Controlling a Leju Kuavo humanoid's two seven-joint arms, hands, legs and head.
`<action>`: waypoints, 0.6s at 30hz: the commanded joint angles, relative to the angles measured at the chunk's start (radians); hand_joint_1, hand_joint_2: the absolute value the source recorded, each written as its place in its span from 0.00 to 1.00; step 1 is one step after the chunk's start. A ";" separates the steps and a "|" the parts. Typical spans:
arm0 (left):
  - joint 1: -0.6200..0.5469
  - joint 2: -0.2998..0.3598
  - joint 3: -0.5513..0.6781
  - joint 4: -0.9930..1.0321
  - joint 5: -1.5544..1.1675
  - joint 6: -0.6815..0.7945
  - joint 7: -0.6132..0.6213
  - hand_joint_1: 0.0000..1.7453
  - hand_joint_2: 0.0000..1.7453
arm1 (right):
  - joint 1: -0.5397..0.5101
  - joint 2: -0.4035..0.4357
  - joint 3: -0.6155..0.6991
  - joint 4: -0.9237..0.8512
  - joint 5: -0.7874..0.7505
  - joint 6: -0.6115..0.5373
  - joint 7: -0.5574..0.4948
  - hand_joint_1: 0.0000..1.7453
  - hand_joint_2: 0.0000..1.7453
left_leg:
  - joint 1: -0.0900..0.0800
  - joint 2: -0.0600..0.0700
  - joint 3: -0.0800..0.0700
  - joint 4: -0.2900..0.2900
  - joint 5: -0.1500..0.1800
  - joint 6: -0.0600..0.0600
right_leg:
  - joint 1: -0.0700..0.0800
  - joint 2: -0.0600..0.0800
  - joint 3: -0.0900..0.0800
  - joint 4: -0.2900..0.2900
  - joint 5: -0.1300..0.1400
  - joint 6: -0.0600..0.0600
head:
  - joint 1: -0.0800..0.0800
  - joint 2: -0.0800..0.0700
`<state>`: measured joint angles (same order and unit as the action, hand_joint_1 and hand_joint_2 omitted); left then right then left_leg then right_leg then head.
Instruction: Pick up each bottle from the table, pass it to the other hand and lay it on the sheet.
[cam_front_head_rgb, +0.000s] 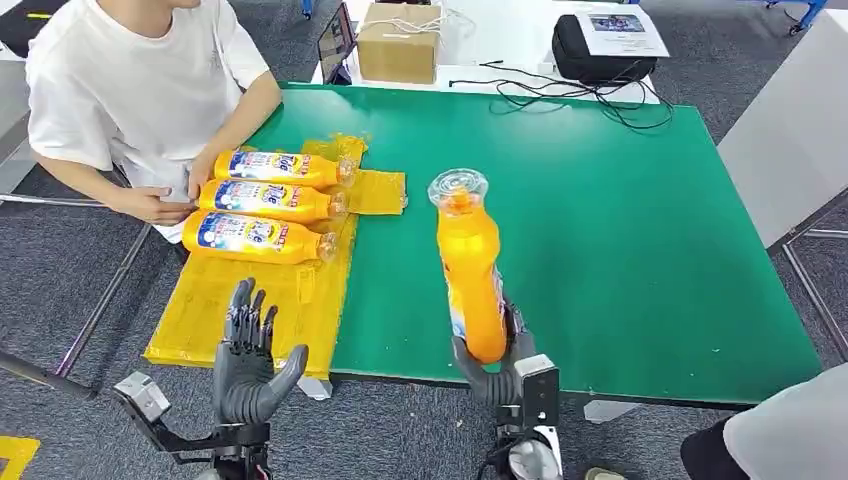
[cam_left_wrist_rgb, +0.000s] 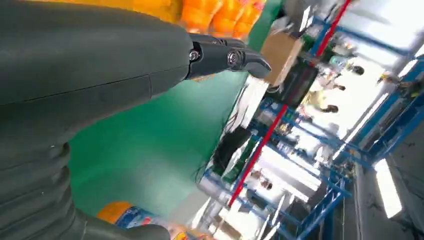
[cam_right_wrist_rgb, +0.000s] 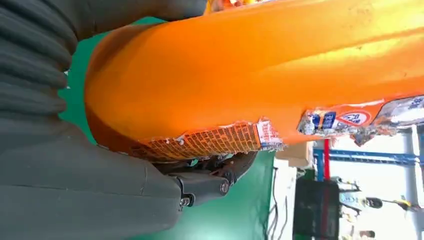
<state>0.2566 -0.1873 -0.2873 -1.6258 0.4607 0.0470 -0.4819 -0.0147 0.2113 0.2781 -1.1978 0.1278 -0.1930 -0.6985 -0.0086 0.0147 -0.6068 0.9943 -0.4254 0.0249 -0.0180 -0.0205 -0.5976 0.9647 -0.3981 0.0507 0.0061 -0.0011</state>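
Observation:
My right hand (cam_front_head_rgb: 497, 368) grips an orange bottle (cam_front_head_rgb: 470, 270) by its base and holds it upright over the green table's near edge; its clear cap points up. Close up, the bottle (cam_right_wrist_rgb: 260, 75) is wrapped by my fingers (cam_right_wrist_rgb: 205, 182). My left hand (cam_front_head_rgb: 248, 358) is raised, open and holding nothing, above the near end of the yellow sheet (cam_front_head_rgb: 225, 310). Three orange bottles (cam_front_head_rgb: 265, 200) lie side by side on the sheet's far end. In the left wrist view my left hand (cam_left_wrist_rgb: 100, 65) has its fingers (cam_left_wrist_rgb: 227, 57) stretched out over the table.
A person in a white shirt (cam_front_head_rgb: 130, 80) sits at the table's left, both hands by the laid bottles. A cardboard box (cam_front_head_rgb: 398, 42), a black bag (cam_front_head_rgb: 600, 45) and cables (cam_front_head_rgb: 560, 90) sit beyond the green table (cam_front_head_rgb: 620, 230). Another person's clothing (cam_front_head_rgb: 780, 440) shows at the near right.

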 joint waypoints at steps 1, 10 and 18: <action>-0.036 0.060 -0.101 0.126 0.048 -0.099 0.065 0.00 1.00 | -0.053 -0.041 0.177 0.066 0.173 -0.018 0.055 1.00 1.00 | 0.002 0.000 0.007 0.000 -0.004 -0.002 | 0.002 0.003 0.007 -0.001 -0.003 -0.003 | 0.000 0.000; -0.097 0.064 -0.183 0.158 0.034 -0.103 0.069 0.00 1.00 | -0.040 -0.040 0.368 0.168 0.300 -0.082 0.057 1.00 1.00 | 0.002 -0.002 0.004 -0.001 -0.001 -0.002 | 0.001 0.000 0.005 -0.002 -0.001 -0.002 | 0.000 0.000; -0.131 0.065 -0.196 0.129 0.066 -0.135 0.051 0.00 1.00 | -0.087 -0.029 0.409 0.256 0.272 -0.035 0.057 1.00 1.00 | 0.002 -0.001 0.004 -0.001 -0.001 -0.002 | 0.001 0.001 0.004 -0.002 -0.001 -0.003 | 0.001 0.000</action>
<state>0.1793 -0.1545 -0.4513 -1.5320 0.5143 -0.0729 -0.4235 -0.0424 0.1984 0.6062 -1.0807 0.4097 -0.2445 -0.6462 -0.0086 0.0147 -0.6072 0.9942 -0.4255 0.0250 -0.0181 -0.0205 -0.5979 0.9647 -0.3987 0.0500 0.0069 -0.0011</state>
